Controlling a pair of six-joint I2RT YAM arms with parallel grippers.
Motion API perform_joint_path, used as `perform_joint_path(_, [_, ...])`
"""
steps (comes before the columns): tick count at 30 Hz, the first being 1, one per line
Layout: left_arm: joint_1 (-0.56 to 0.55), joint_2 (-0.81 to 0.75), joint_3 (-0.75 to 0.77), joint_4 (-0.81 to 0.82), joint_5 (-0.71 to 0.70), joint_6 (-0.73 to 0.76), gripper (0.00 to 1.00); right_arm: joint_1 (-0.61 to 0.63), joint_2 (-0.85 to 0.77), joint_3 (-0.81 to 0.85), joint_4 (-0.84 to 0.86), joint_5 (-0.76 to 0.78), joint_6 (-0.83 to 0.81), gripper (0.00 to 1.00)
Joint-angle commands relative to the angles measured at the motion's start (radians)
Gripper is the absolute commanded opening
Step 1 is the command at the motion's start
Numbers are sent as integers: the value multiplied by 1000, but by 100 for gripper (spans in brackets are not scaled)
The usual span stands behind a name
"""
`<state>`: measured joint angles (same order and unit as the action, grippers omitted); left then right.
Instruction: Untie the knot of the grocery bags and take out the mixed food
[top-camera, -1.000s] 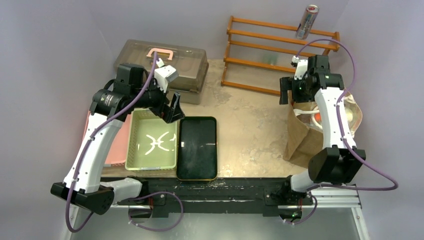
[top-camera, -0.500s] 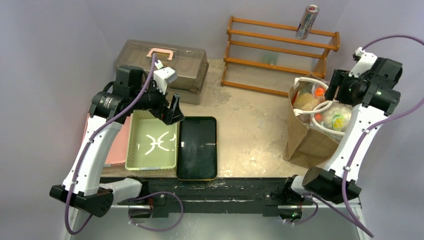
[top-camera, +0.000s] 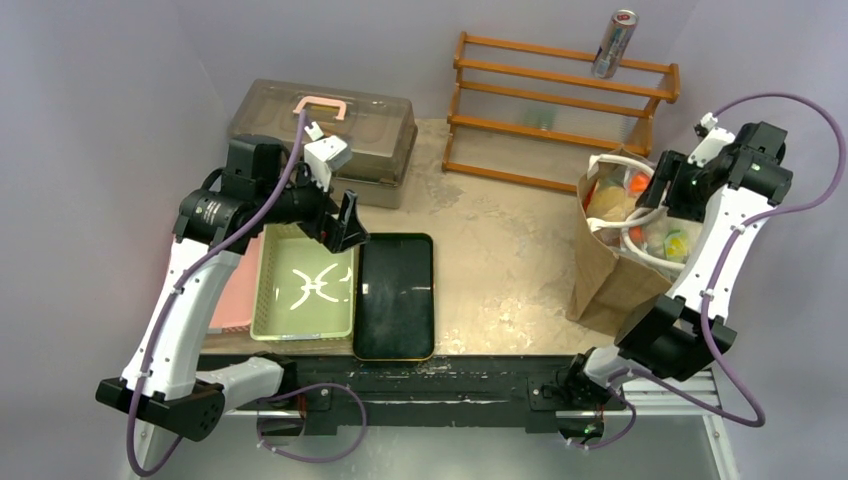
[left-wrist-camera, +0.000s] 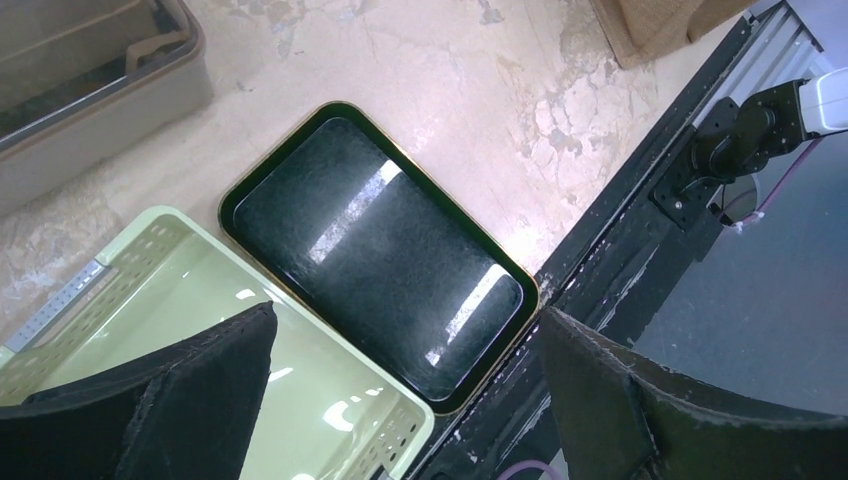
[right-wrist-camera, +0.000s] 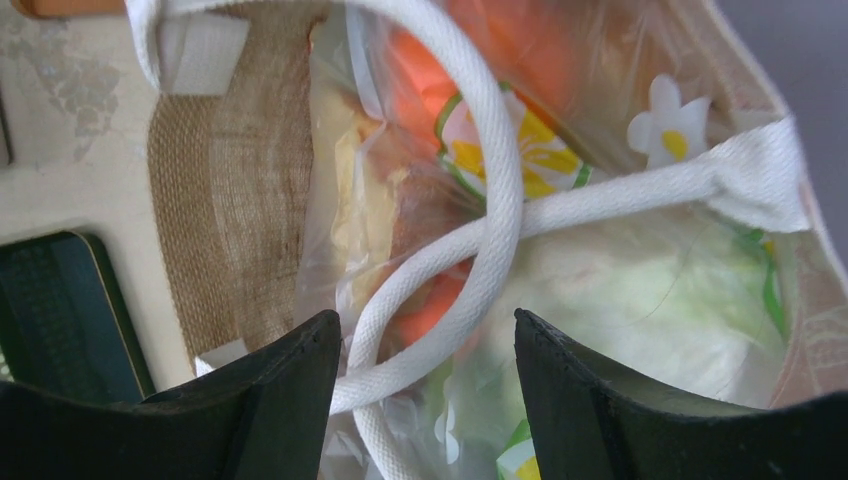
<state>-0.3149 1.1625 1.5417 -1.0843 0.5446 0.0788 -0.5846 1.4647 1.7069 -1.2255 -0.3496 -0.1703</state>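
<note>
The brown paper bag (top-camera: 608, 285) stands at the table's right edge, and its two white loop handles (right-wrist-camera: 497, 190) cross over its mouth. Inside it lies the crinkly transparent plastic bag (right-wrist-camera: 345, 215), holding mixed food: orange pieces (right-wrist-camera: 520, 45), a pale cauliflower-like lump (right-wrist-camera: 650, 300) and a flower-printed packet (right-wrist-camera: 530, 150). My right gripper (top-camera: 668, 186) hangs just over the bag's mouth. In the right wrist view this gripper (right-wrist-camera: 425, 318) is open, with a white handle loop lying between the jaws, not pinched. My left gripper (top-camera: 345, 222) is wide open above the green basket and black tray, holding nothing.
A green basket (top-camera: 268, 300) and a black tray (top-camera: 395, 295) lie at front left, with a pink tray (top-camera: 238, 290) beside them. A grey-brown lidded case (top-camera: 320, 125) sits at the back left. A wooden rack (top-camera: 560, 100) at the back carries a silver can (top-camera: 614, 45).
My right arm swung from the bag's left side round to its right and rose a little over the mouth, its jaws narrowing around a handle. The left arm barely moved.
</note>
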Motion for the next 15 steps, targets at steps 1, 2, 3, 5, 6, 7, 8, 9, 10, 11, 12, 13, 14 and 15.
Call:
perform_joint_path(1, [-2, -22, -8, 17, 42, -4, 100, -5, -2, 104, 106, 26, 20, 62])
perform_joint_path(2, [-3, -20, -6, 16, 45, -3, 100, -4, 15, 125, 114, 41, 13, 62])
perform_joint_path(3, [-3, -19, -3, 14, 45, 0, 100, -5, 37, 145, 122, 61, 2, 62])
perform_joint_path(5, [-3, -9, 3, 6, 43, 8, 100, -4, 76, 143, 157, 82, -26, 61])
perform_joint_path(6, [-3, -4, 6, 2, 40, 10, 100, -4, 90, 138, 171, 82, -43, 61])
perform_joint_path(7, [-3, 1, 6, -1, 36, 11, 100, -4, 105, 134, 178, 85, -52, 61])
perform_joint_path(8, [-3, 5, 6, -3, 32, 12, 100, -4, 117, 133, 178, 95, -57, 60])
perform_joint_path(9, [-2, 9, 6, -5, 30, 13, 100, -4, 128, 137, 180, 98, -63, 60])
perform_joint_path(10, [-3, 13, 6, -7, 27, 13, 100, -3, 144, 143, 182, 90, -62, 59])
perform_joint_path(11, [-3, 18, 7, -11, 25, 13, 100, -3, 159, 153, 181, 87, -61, 58])
perform_joint_path(12, [-2, 23, 13, -18, 24, 15, 100, -3, 178, 162, 179, 90, -62, 58])
perform_joint_path(13, [-3, 30, 20, -26, 23, 16, 100, -3, 197, 169, 177, 92, -66, 58])
perform_joint_path(14, [-3, 38, 29, -34, 21, 19, 100, -3, 209, 170, 175, 91, -71, 58])
perform_joint_path(15, [-3, 43, 38, -44, 19, 23, 100, -3, 217, 168, 178, 85, -75, 58])
